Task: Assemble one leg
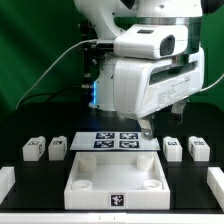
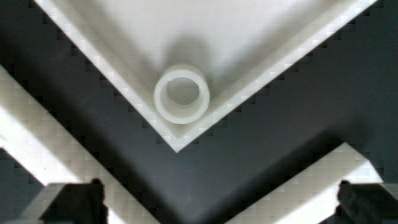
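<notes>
Four legs, small white blocks with marker tags, lie in a row on the black table: two on the exterior view's left point(image 1: 33, 149) point(image 1: 57, 149) and two on its right point(image 1: 172, 148) point(image 1: 198, 149). My gripper point(image 1: 150, 127) hangs above the table by the front right corner of the white tray-like piece, apart from every leg. In the wrist view the gripper point(image 2: 217, 205) is open and empty, its dark fingertips point(image 2: 71, 200) wide apart. Below it lies a corner of the large white tray-like piece point(image 2: 107, 60) with a round recess point(image 2: 182, 92). No leg shows in the wrist view.
The large white square tray-like piece point(image 1: 80, 183) with corner recesses sits at the table's front middle. White blocks stand at the far left edge point(image 1: 5, 180) and far right edge point(image 1: 215, 180). The arm's body hides the back of the table.
</notes>
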Motion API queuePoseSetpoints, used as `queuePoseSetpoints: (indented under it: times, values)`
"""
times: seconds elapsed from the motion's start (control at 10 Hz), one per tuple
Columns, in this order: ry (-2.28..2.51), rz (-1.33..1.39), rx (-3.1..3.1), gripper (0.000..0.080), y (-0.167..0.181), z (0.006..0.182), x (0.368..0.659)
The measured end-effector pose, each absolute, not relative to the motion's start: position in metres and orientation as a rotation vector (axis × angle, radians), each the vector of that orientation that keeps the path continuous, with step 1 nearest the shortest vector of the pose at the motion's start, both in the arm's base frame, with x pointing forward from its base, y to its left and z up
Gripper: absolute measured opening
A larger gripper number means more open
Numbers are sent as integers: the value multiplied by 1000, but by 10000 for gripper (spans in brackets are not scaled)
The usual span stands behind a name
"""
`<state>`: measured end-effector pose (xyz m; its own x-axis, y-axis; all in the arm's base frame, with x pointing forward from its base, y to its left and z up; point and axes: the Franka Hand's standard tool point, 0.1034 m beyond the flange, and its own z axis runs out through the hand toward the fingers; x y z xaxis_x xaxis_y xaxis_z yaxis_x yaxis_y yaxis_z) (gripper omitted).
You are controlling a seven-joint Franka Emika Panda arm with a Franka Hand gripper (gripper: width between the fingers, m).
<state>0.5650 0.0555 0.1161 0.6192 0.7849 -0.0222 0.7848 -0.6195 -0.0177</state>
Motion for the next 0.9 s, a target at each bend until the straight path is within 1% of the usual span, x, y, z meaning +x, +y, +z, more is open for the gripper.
queuePoseSetpoints:
  times: [0.6,0.7,0.8,0.9]
  values:
    - [-1432,44,-2788,650,55,116,565]
    - [-1489,48,-2758,650,52,115,556]
    - [-1626,62,-2675,650,44,112,537]
    - [-1813,79,-2540,650,31,105,515]
